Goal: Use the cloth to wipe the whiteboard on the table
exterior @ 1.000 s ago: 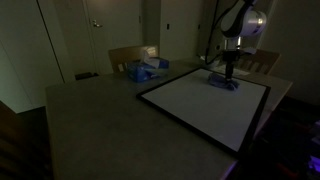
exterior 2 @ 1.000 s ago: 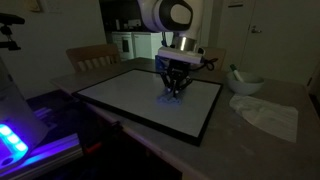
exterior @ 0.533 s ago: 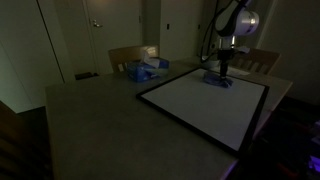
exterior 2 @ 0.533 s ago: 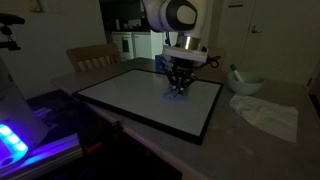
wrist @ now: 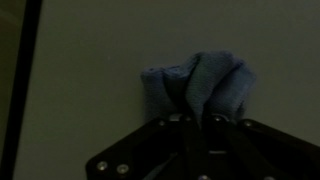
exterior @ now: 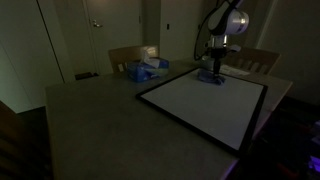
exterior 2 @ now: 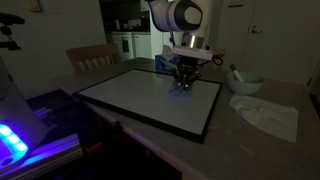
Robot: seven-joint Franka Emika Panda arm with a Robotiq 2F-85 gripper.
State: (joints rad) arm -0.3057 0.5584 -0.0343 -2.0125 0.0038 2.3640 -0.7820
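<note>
A white whiteboard (exterior: 205, 103) with a black frame lies flat on the table; it also shows in the other exterior view (exterior 2: 150, 95). My gripper (exterior: 212, 72) stands upright over the board's far part and is shut on a small blue cloth (exterior: 210, 77), pressing it on the board surface. In an exterior view the gripper (exterior 2: 183, 83) holds the cloth (exterior 2: 183, 87) near the board's far edge. In the wrist view the bunched blue cloth (wrist: 200, 82) sits pinched between my fingers (wrist: 195, 118) on the white board (wrist: 90, 60).
A blue box and clutter (exterior: 143, 69) sit beside the board, with a chair (exterior: 125, 58) behind. A white crumpled cloth (exterior 2: 267, 113) and a bowl (exterior 2: 245, 83) lie on the table past the board's edge. A device with blue light (exterior 2: 15, 140) stands at the table's near end.
My gripper has slid the blue cloth across the board toward its far edge, away from the board's middle. It stays shut on the cloth.
</note>
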